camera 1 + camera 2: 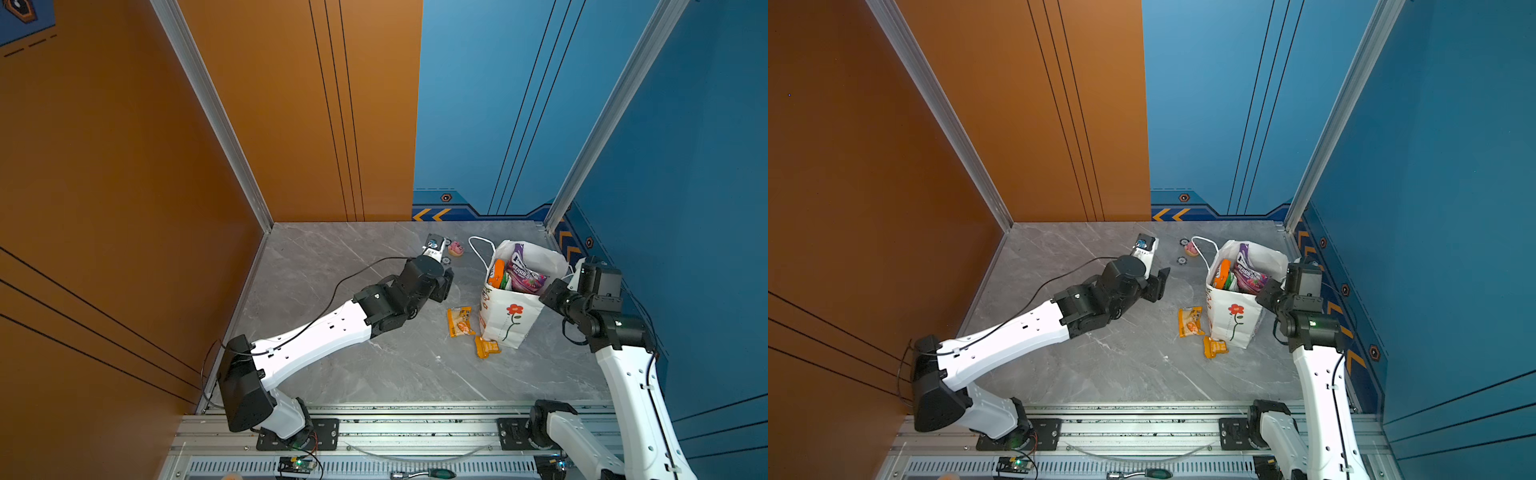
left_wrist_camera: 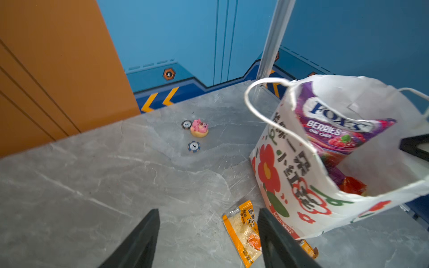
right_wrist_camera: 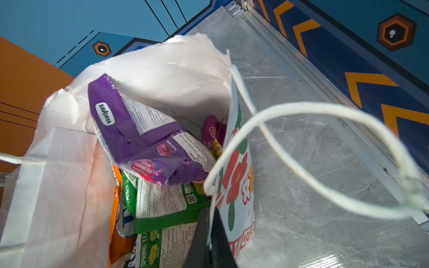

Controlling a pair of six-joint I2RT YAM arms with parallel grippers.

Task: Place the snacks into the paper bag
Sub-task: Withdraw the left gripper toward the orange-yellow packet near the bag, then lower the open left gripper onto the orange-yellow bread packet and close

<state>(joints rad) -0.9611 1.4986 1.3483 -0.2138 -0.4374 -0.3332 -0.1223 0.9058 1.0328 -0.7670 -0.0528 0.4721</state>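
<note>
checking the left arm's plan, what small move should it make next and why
Probably lower the open left tool onto the larger orange packet: it lies flat beside the paper bag, not yet inside, while the right tool pinches the bag's rim.

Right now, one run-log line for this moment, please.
left end effector: open, empty | right end effector: shut on paper bag rim | loose on table: larger orange packet, smaller orange packet | purple packet in bag

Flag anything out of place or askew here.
Two orange packets lie on the table outside the bag, beside its base. The bag's rim is crumpled and ragged. A pink toy and two chips sit behind; they are not snacks.
</note>
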